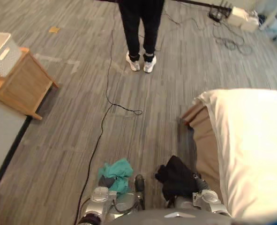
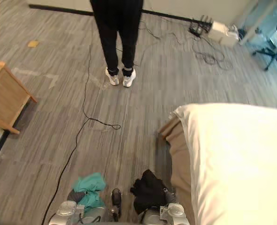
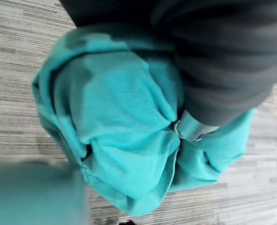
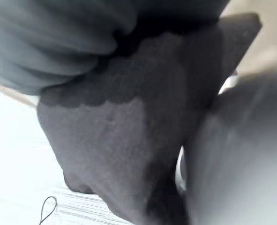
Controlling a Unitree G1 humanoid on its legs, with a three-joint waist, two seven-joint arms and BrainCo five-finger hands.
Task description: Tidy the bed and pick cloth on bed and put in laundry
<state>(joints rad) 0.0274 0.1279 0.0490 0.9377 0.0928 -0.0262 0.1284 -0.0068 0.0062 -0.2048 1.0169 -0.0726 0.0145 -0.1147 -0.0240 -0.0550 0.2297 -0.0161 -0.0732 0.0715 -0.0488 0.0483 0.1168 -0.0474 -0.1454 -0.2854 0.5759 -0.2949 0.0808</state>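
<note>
A bunched teal cloth point(image 1: 118, 171) hangs above the floor, and my left hand point(image 1: 108, 182) is shut on it low in the left eye view. In the left wrist view the teal cloth point(image 3: 124, 122) is gathered round a silver finger point(image 3: 194, 129). My right hand point(image 1: 198, 183) is shut on a black cloth point(image 1: 175, 177) held beside the bed's corner. That black cloth point(image 4: 119, 140) drapes from under the dark hand cover point(image 4: 58, 37). The bed point(image 1: 255, 145) with a white duvet lies at the right, a tan sheet point(image 1: 206, 140) showing along its side.
A white laundry basket point(image 1: 1, 51) stands on a wooden side table point(image 1: 26, 86) at the far left. A person in dark trousers and white shoes point(image 1: 140, 33) stands ahead on the grey floor. White equipment and cables point(image 1: 239, 16) lie at the back right.
</note>
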